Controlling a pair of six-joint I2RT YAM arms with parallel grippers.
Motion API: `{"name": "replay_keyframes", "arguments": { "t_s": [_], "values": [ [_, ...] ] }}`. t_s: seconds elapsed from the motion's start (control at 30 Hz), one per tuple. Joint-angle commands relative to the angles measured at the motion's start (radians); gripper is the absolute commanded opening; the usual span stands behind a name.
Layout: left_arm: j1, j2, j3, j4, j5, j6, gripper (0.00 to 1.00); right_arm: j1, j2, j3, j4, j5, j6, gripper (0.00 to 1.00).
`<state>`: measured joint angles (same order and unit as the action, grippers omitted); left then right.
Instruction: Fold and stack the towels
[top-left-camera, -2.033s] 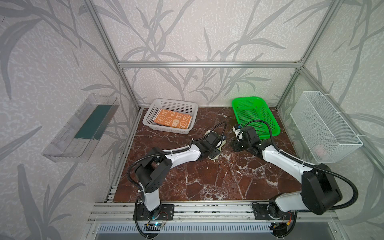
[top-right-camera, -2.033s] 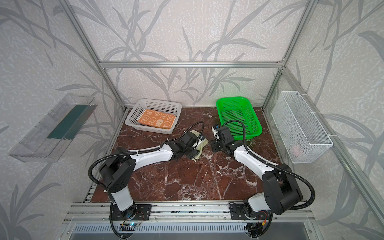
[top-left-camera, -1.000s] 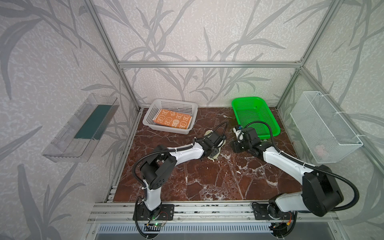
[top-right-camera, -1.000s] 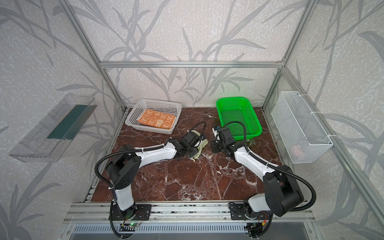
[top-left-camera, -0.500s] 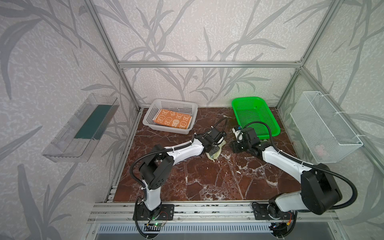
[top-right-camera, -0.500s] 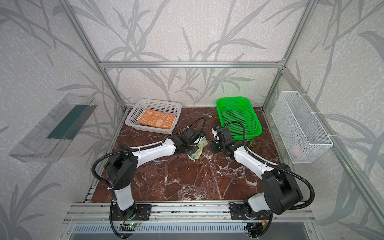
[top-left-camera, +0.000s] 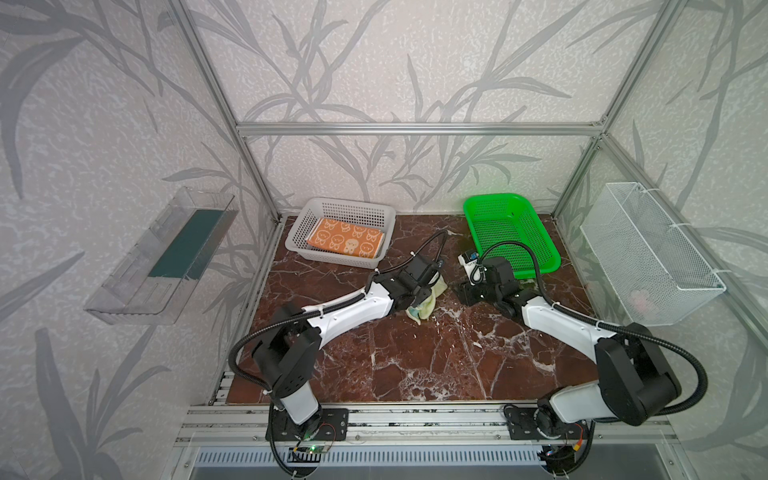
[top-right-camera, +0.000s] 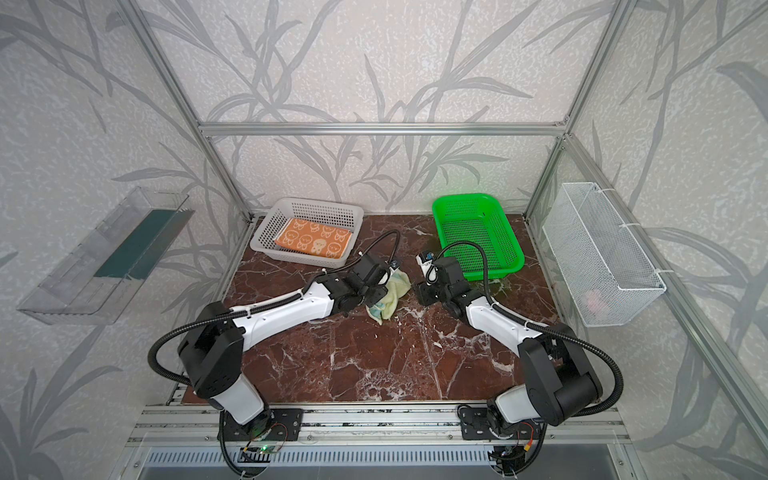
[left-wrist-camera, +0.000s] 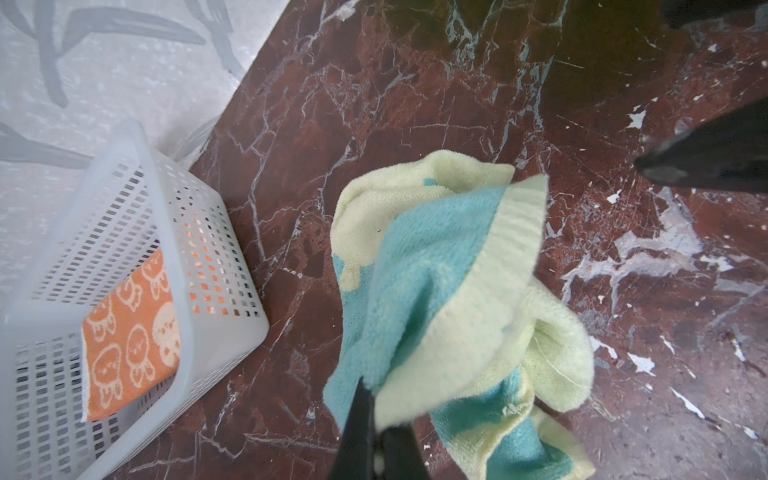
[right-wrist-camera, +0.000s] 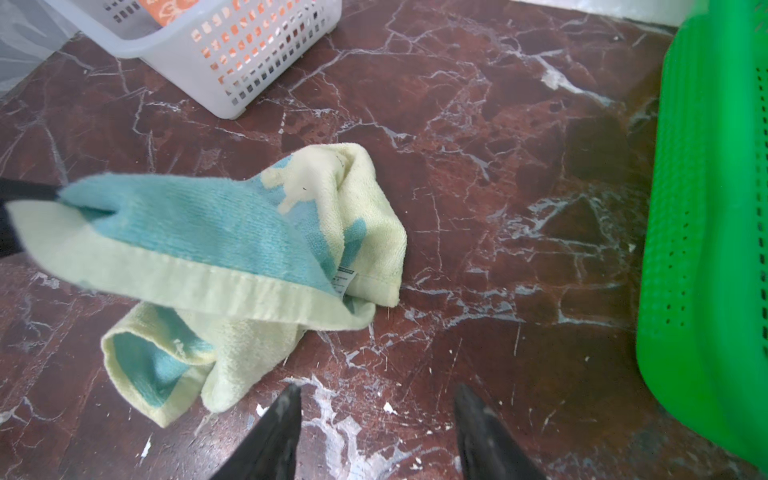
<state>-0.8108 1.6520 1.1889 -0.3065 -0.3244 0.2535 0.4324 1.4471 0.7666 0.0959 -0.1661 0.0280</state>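
We've got the brown marble desk (top-left-camera: 415, 357), the white basket (top-left-camera: 338, 261) at its back left holding the folded orange towel (top-left-camera: 347, 242), and the yellow towel (top-left-camera: 428, 303) crumpled mid-desk. Left jaws pinch its edge, raised a bit we think. Right jaws hang open nearby.

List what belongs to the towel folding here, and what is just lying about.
Belongs to the job:
yellow-and-blue towel, crumpled on the table, pinched by the left gripper
orange rabbit towel, folded in the white basket
right gripper, open, close by

Just lying about:
green basket
wire basket on the side wall
clear tray on the opposite wall
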Motion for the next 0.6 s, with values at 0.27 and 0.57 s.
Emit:
{"name": "replay_keyframes", "arguments": {
  "t_s": [0.27, 0.57],
  "values": [
    [-0.007, -0.180, -0.182, 0.229, -0.028, 0.114, 0.00, -0.004, 0.090, 0.018, 0.237, -0.109, -0.252, 0.56],
    [-0.005, -0.222, -0.225, 0.209, -0.020, 0.105, 0.00, -0.005, 0.141, 0.066, 0.184, -0.211, -0.501, 0.54]
  ]
}}
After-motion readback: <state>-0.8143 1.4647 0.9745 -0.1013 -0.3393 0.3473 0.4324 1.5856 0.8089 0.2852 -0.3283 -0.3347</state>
